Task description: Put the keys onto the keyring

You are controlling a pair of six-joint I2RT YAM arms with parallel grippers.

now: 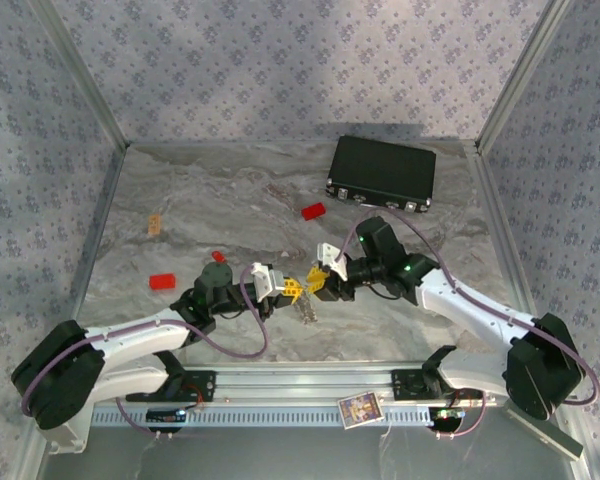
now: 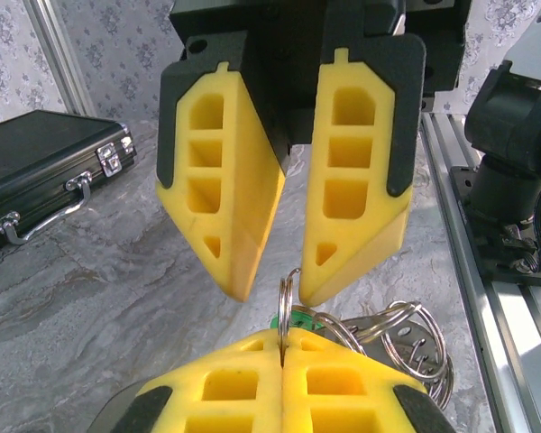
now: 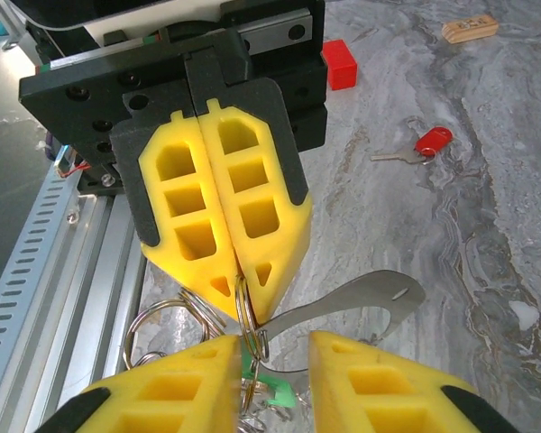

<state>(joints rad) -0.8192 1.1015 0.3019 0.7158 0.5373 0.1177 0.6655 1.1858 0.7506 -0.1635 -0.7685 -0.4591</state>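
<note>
The keyring (image 2: 282,302) is pinched edge-up in the clenched left gripper (image 2: 281,347). It is faced head-on by the released right gripper (image 3: 272,350), nearer than the red key (image 3: 430,142), seen on the surface (image 3: 487,225) well beyond the keyring.

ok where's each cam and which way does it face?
Top external: above and behind the bases, looking down; both arms, left gripper and right gripper meeting mid-table.
Left wrist: on left arm, faces the right gripper; own shut fingers below.
Right wrist: on right arm, faces the left gripper; own open fingers below.
Both wrist views share the keyring, clamped by the left gripper.
</note>
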